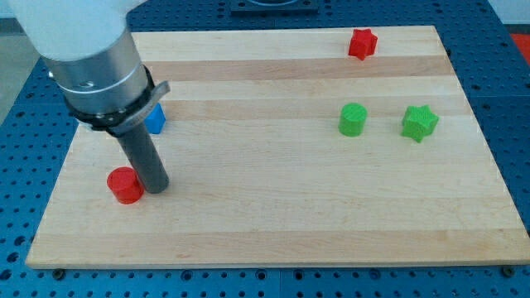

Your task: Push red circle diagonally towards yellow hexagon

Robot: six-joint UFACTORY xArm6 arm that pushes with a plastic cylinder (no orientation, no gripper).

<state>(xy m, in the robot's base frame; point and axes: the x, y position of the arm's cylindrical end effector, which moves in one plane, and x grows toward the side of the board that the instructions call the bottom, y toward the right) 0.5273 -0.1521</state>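
Note:
The red circle (125, 185) lies on the wooden board (273, 215) near the view's left, toward the bottom. My tip (157, 188) rests on the board right beside the red circle, on its right side, touching or nearly touching it. No yellow hexagon shows in this view; the arm's body may hide part of the board at the upper left.
A blue block (156, 119) sits partly hidden behind the arm above the red circle. A red star (362, 43) is at the top right. A green circle (353, 119) and a green star (420, 122) sit at the right.

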